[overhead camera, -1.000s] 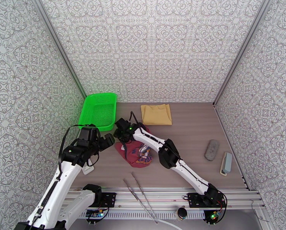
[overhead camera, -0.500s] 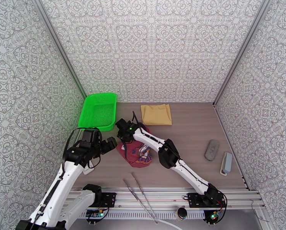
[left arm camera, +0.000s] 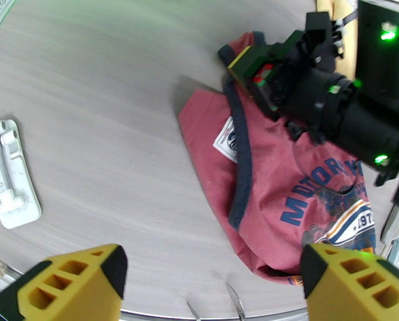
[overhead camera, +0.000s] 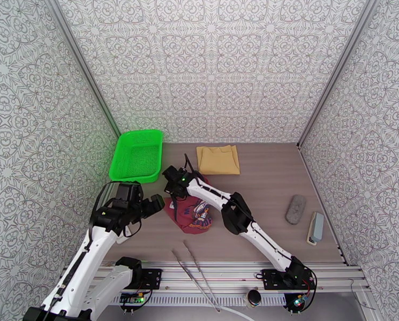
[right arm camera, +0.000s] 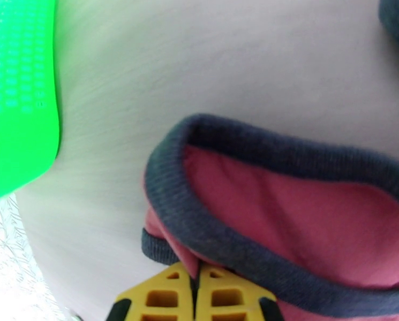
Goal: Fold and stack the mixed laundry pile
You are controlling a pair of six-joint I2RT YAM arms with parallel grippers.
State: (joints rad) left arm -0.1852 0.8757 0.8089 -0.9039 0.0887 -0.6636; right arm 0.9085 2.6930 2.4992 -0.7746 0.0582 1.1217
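Now the right gripper [right arm camera: 195,287] is pinched shut on the navy-trimmed far-left edge of the crumpled maroon tank top [overhead camera: 193,216] with front print, which lies mid-table near the arms. Just left of it the left gripper [left arm camera: 210,287] gapes wide and empty. The garment's long axis runs far to near, and its free left edge is nearest the left arm. The folded plain tan cloth [overhead camera: 218,160] lies farther back.

On the maroon tank top [left arm camera: 274,172], ahead of the left claw [left arm camera: 212,284] toward the finger at the view's right, the navy front print [left arm camera: 328,193] reads "MOTOR", its remaining letters covered, with "19" on a striped banner; the white label [left arm camera: 227,140] is illegible.
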